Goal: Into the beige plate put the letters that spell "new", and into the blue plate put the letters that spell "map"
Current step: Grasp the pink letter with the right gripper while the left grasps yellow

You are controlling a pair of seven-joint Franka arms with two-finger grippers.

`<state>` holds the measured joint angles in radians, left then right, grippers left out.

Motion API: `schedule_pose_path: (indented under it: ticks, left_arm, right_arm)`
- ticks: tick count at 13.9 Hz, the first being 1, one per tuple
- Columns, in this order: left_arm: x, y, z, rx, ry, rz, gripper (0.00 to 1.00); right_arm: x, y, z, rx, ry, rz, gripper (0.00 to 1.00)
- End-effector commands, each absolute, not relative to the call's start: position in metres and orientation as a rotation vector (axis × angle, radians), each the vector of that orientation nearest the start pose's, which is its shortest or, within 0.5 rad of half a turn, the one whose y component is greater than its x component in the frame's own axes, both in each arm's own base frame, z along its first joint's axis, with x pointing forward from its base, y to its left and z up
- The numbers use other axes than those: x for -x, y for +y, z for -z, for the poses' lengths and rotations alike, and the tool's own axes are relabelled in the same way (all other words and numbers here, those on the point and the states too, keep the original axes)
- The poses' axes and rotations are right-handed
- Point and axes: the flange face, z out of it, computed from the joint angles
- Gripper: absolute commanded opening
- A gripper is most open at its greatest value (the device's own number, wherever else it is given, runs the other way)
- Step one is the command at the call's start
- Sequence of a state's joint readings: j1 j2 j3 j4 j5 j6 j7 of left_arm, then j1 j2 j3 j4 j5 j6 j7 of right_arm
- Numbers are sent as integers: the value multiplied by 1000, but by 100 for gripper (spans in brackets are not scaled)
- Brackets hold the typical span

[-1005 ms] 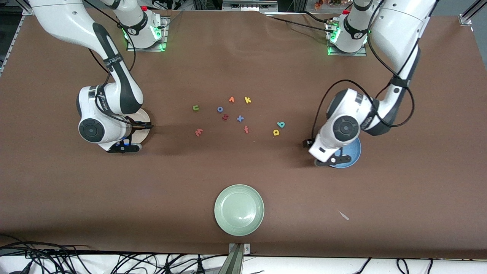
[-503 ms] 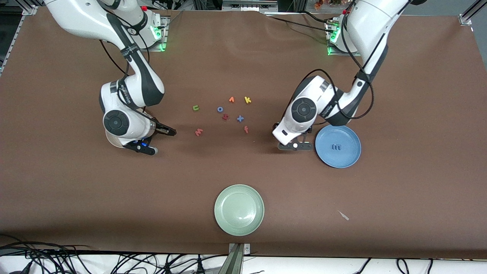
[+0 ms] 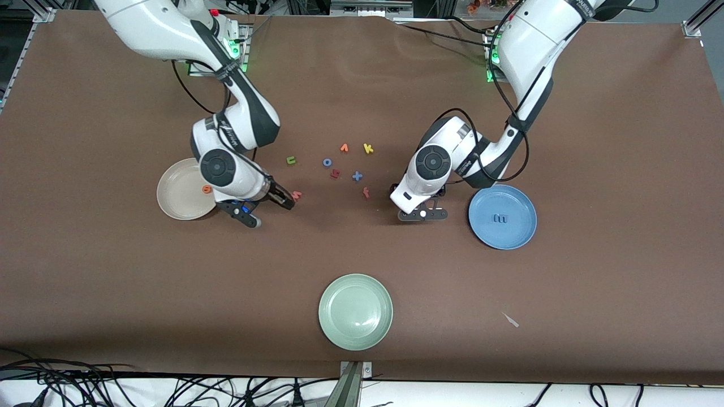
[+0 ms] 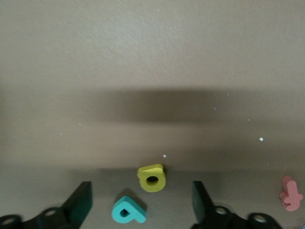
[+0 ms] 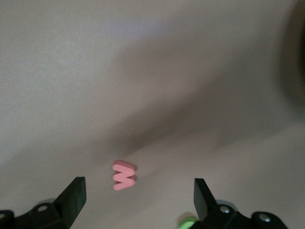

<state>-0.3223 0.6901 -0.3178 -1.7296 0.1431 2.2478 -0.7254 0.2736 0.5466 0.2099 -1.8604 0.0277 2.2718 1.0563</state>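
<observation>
Right gripper (image 3: 281, 199) was held low over the small salmon-red foam letter w (image 5: 124, 175), its fingers spread wide and empty with the w between them, presumably set for a pick.

Left gripper (image 4: 142, 205) was poised above the little yellow foam letter a (image 4: 152, 178) and the teal foam letter p (image 4: 128, 210), which lay just beside each other. Its fingers stood apart with nothing held, both letters within the span; the crowding was judged a risk of catching the wrong one.

The round cream-beige plate (image 3: 175, 198) already held the orange foam letter e (image 3: 207, 189); the round mid-blue plate (image 3: 512, 237) held the blue foam letter m (image 3: 500, 218).

The green foam letter n (image 3: 291, 160) was left on the brown table (image 3: 113, 282), with open room around it. The pale green plate (image 3: 355, 311) sat well apart, nearer the front camera, out of both paths.
</observation>
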Motion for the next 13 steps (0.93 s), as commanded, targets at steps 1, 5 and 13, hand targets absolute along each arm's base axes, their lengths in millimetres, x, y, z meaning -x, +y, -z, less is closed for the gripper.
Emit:
schedule_pose_path:
  ticks: [1,5,13]
  left_arm:
    - [-536,-382,-179,3150,-89,-257,75]
    - [-534,-384,-171,3154,-84,-256,50]
    - [-547,-365,-202,3114,-67,-254,0]
  right_arm:
    - [-549,309,-200,2931,1029,-264,100]
    - [-546,313,-184,2931,1033,-267,100]
    - [-539,317,-163,2954,1000,-277,74]
